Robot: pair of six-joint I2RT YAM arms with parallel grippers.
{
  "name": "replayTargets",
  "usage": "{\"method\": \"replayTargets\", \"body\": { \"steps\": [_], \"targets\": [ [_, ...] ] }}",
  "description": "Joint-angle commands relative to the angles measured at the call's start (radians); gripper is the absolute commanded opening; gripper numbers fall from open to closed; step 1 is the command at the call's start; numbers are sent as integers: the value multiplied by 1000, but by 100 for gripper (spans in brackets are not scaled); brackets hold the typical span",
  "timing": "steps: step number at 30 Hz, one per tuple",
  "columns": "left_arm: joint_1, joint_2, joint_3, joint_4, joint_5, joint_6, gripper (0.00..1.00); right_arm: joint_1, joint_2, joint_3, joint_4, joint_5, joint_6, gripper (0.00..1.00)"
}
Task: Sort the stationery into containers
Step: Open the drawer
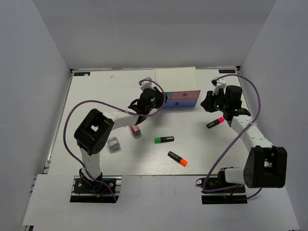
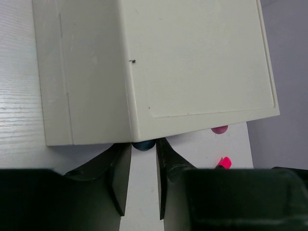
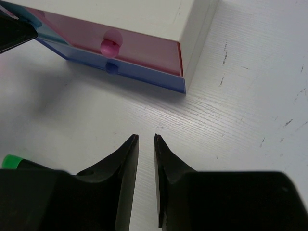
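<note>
The small white desktop drawer box (image 2: 192,62) has every drawer pushed in, so none of the stationery can go inside until one is pulled out. That seems to be why the left gripper (image 2: 143,148) is pressed up to its front. The dark blue round knob (image 2: 143,145) of the upper left drawer sits right at the tips of the jaws, which are drawn in narrow on either side of it. I cannot tell whether they actually pinch it yet. Off to the right of those jaws, the round pink knob (image 2: 219,129) of the neighbouring pink drawer (image 3: 144,48) peeks out from under the box's top edge. The right gripper (image 3: 146,137) hangs well above the white wooden table (image 1: 96,96), its jaws parted only a slit and holding nothing. The wide blue-violet lower drawer (image 3: 144,77) lies ahead of the tips and a little to their left, as if this arm is waiting its turn. The short black highlighter with the pink cap (image 1: 215,122) lies just behind these jaws, and I'd guess it is their first pick. The green-capped highlighter (image 1: 163,140), the orange-capped highlighter (image 1: 177,159), the stubby pink oblong item (image 1: 135,130) and the small grey-blue squarish piece (image 1: 113,144) all lie loose on the table behind the left jaws, back toward the arms' bases and not yet sorted.
</note>
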Motion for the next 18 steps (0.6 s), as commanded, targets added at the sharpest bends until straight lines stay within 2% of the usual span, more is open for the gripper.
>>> {"method": "replayTargets", "body": {
  "steps": [1, 11, 18],
  "targets": [
    [-8, -14, 56, 3, -39, -18, 34, -5, -13, -5, 31, 4, 2, 26],
    [-17, -14, 45, -15, -36, -18, 19, -10, -27, -17, 33, 6, -2, 26],
    [-35, -56, -43, 14, 111, -18, 17, -5, -33, -25, 33, 6, -2, 28]
  ]
}}
